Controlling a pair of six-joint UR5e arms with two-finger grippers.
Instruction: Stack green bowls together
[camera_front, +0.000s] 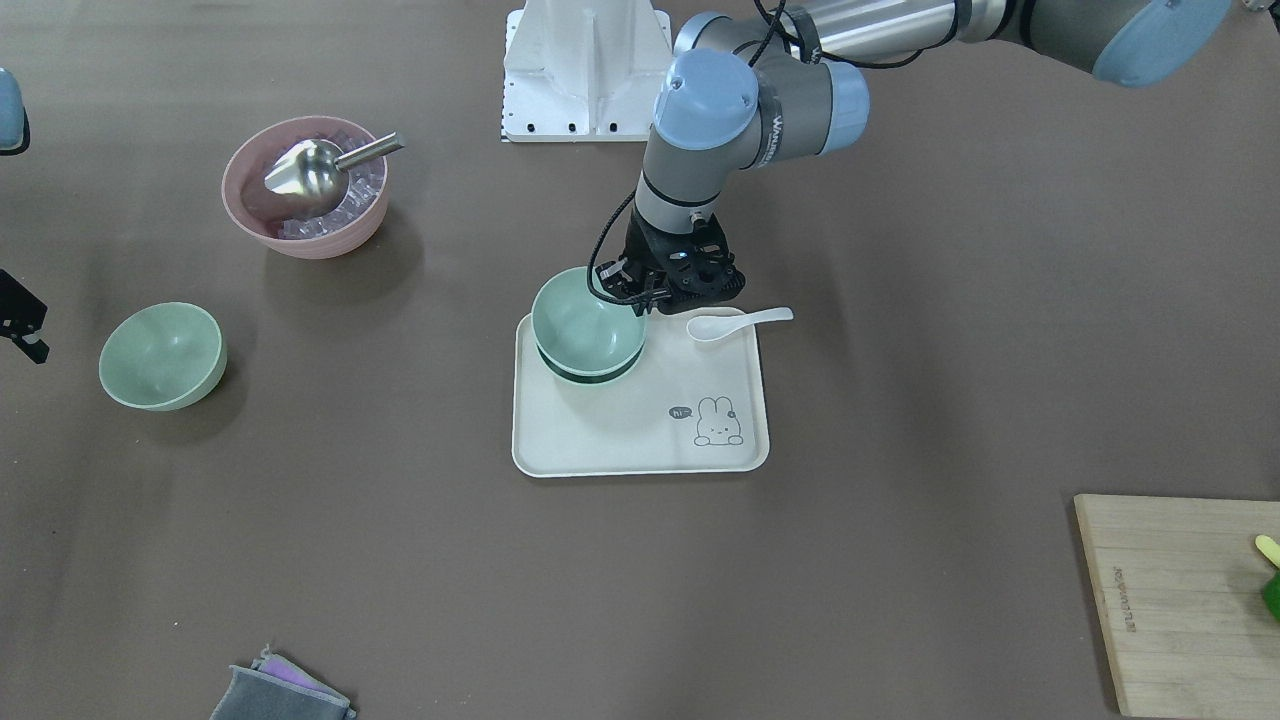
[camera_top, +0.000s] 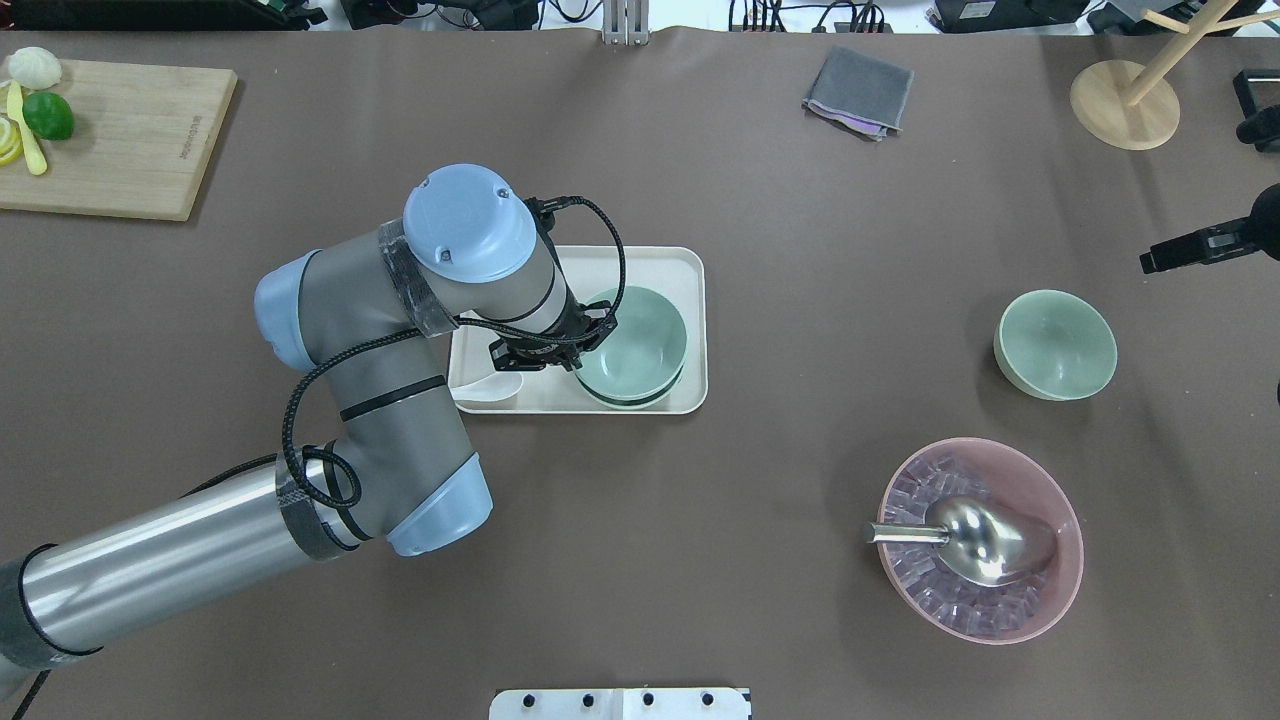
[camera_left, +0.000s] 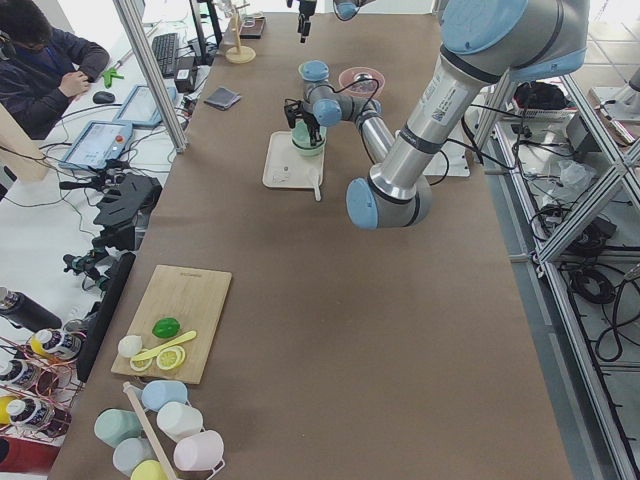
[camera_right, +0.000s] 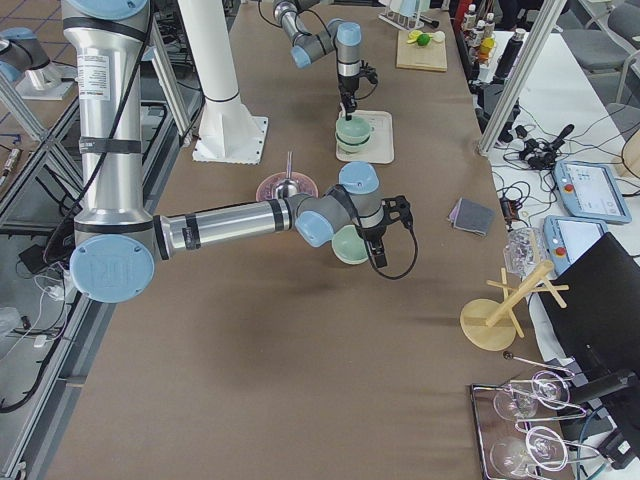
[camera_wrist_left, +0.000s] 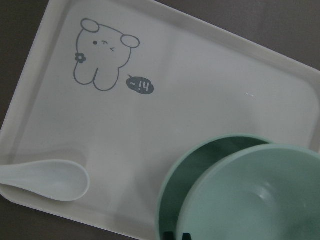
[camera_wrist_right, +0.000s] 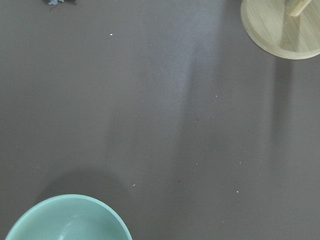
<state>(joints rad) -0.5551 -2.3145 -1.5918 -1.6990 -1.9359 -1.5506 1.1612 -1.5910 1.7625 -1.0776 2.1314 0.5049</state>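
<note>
A long bench (camera_left: 330, 330) covered in matte brown sheeting runs the length of the lab under even, diffuse light that leaves only soft shadows. Aluminium frame posts (camera_left: 152, 75) rise along one edge, with a white side desk (camera_left: 70, 125) beyond them. Open metal framing (camera_left: 560, 200) lines the far side, over pale tiled floor (camera_right: 15, 135).
</note>
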